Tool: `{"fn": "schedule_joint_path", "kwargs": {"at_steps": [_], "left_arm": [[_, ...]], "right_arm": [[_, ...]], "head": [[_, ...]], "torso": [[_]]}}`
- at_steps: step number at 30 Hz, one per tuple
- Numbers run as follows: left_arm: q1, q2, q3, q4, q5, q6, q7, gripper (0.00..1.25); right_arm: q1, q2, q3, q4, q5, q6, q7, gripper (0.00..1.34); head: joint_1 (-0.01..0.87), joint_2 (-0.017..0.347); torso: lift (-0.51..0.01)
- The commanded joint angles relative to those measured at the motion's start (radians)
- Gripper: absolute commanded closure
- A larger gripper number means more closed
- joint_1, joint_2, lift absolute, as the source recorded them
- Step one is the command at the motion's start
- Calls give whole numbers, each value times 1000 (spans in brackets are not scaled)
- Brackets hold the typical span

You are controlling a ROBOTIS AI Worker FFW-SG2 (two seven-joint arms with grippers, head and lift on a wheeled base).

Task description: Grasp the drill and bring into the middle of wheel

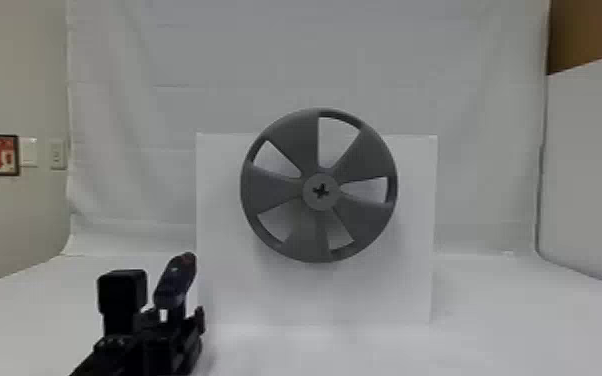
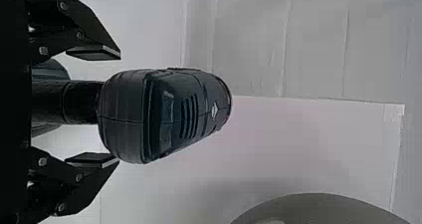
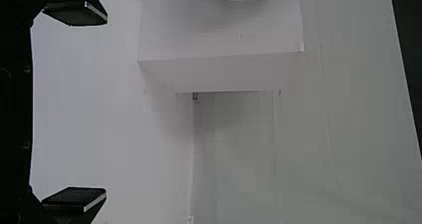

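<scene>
Left gripper [image 1: 175,320] sits below and left of the wheel [image 1: 297,137], with the drill [image 1: 176,282] body-up; the white panel [image 1: 225,250] behind the wheel has its edge close by. Left wrist view: jaws apart around the handle [image 2: 79,102], slack either side, likely for letting go of the drill. Right wrist view: right gripper [image 3: 106,106], right of the wheel, jaws spread, probably leaving approach room.
</scene>
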Motion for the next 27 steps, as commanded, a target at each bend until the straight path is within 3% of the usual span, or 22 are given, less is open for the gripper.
{"fn": "schedule_joint_path", "kwargs": {"at_steps": [1,6,13,17,27], "left_arm": [[-2,0,3,0,-4,0,0,394],[-2,0,5,3,-9,0,0,82],[-2,2,5,9,-9,2,-3,59],[1,0,32,9,-32,0,-66,45],[13,-5,144,20,-89,0,-328,30]], "right_arm": [[0,0,2,2,0,0,0,85],[0,-3,5,2,0,0,0,85],[-2,-3,5,3,0,0,0,85],[-5,-2,6,3,0,0,0,85],[-3,3,0,3,2,0,0,85]], "head": [[54,31],[54,31],[54,31],[54,31],[54,31]], "torso": [[-403],[-403],[-403],[-403],[-403]]}}
